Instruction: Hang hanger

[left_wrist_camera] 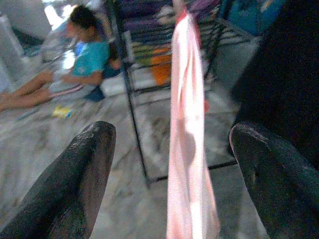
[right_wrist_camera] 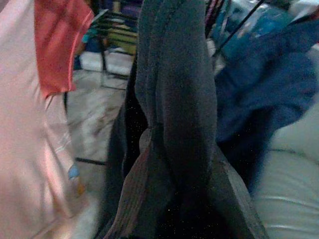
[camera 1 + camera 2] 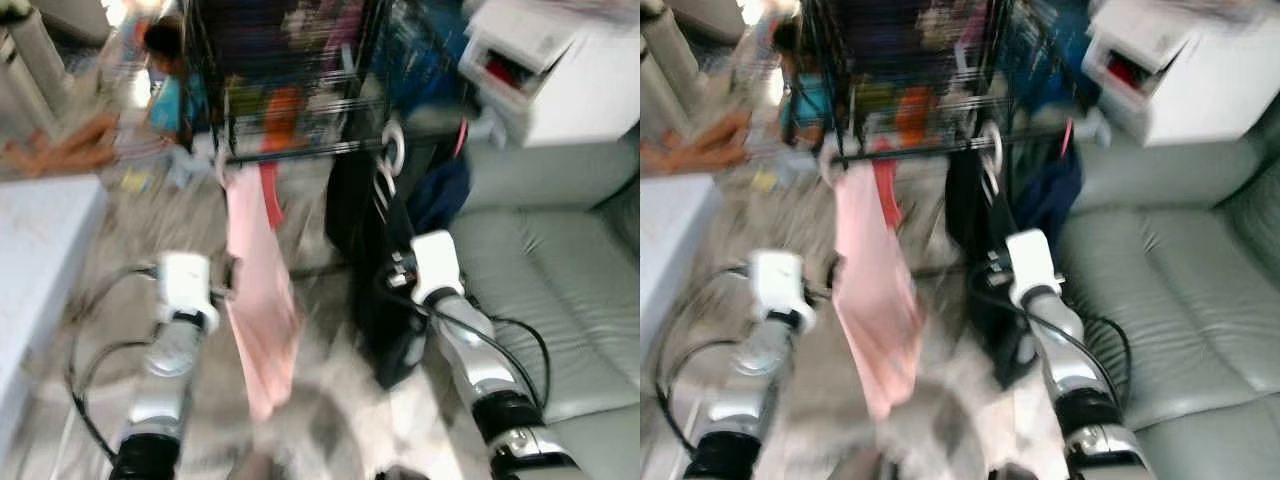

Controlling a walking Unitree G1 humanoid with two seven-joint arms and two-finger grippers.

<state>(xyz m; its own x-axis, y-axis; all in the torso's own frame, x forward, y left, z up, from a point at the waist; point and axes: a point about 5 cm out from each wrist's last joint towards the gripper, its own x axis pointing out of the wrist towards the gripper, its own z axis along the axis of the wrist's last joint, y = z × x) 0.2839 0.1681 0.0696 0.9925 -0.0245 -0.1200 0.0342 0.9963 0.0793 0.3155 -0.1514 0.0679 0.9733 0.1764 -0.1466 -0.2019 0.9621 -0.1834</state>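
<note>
Nearest you, the left end effector (image 1: pixel 169 174) has its fingers (image 1: pixel 75 179) spread wide with the pink garment (image 3: pixel 255 300) hanging between them, untouched. The right end effector (image 2: pixel 174 174) is pressed into the dark garment (image 3: pixel 375 260); you cannot tell its opening. Marble floor (image 3: pixel 330 420), grey sofa (image 3: pixel 540 260) on the right, black rack (image 3: pixel 290 80) ahead. Two garments hang lengthwise down from the rack's bar, beside a white hanger hook (image 3: pixel 393 148). A person (image 1: pixel 75 64) sits on the floor.
</note>
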